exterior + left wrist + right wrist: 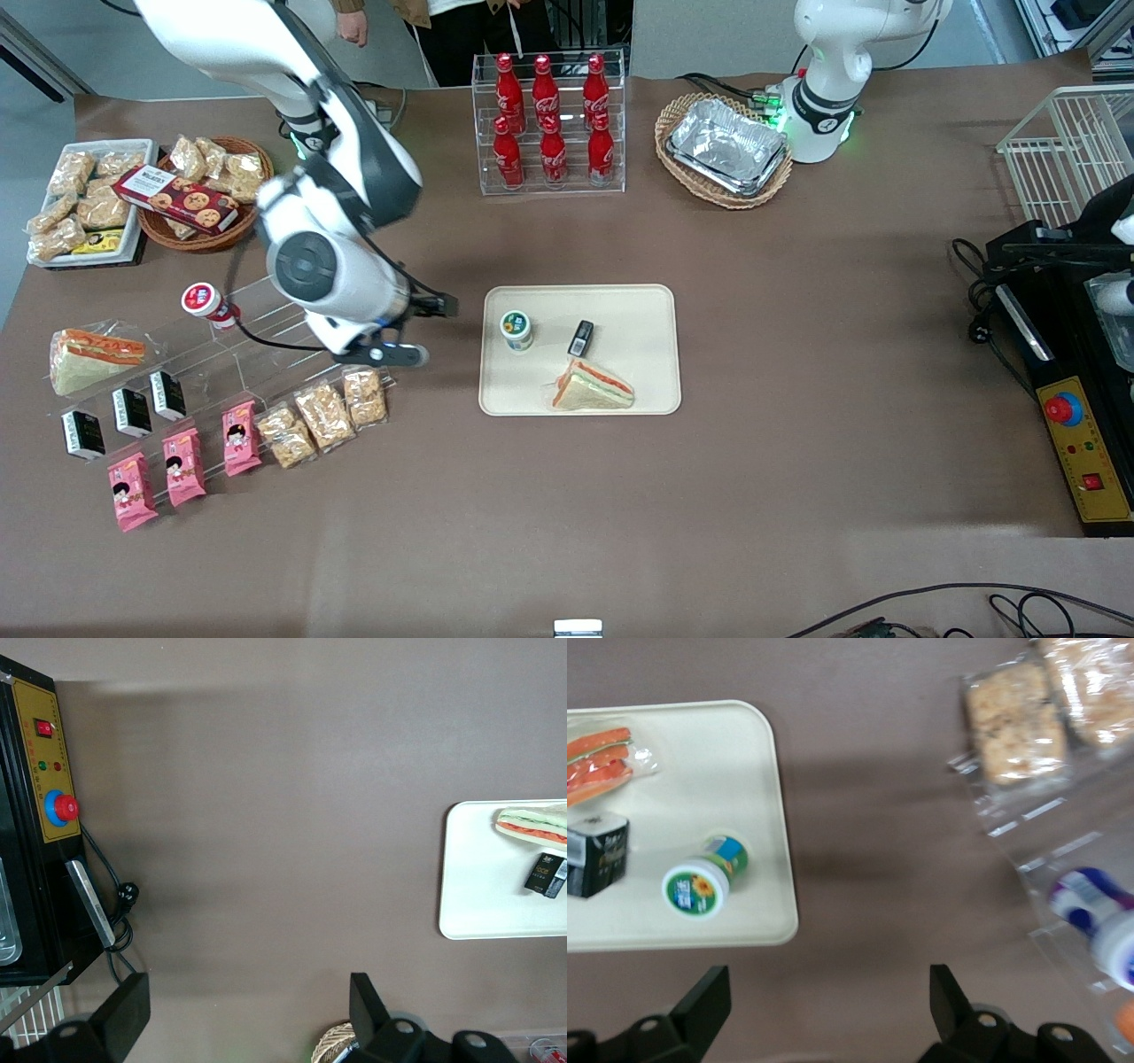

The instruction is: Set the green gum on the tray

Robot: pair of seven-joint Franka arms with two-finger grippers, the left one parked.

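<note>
The green gum (516, 330) is a small white bottle with a green-rimmed lid. It stands on the cream tray (620, 306), near the tray's edge toward the working arm's end of the table. My right gripper (419, 330) is open and empty. It hovers over bare table between the tray and the clear snack shelf, apart from the gum. The right wrist view shows the gum (700, 884) on the tray (778, 806), with the open gripper (828, 988) over brown table beside the tray's corner. The tray also shows in the left wrist view (478, 895).
A wrapped sandwich (592, 387) and a small black pack (580, 338) share the tray. Cracker packets (323, 415) and a clear shelf with an orange-lidded bottle (205, 303) lie beside the gripper. A blue-lidded bottle (1099, 926) lies on the shelf. A cola rack (549, 124) and a basket of foil trays (726, 149) stand farther from the camera.
</note>
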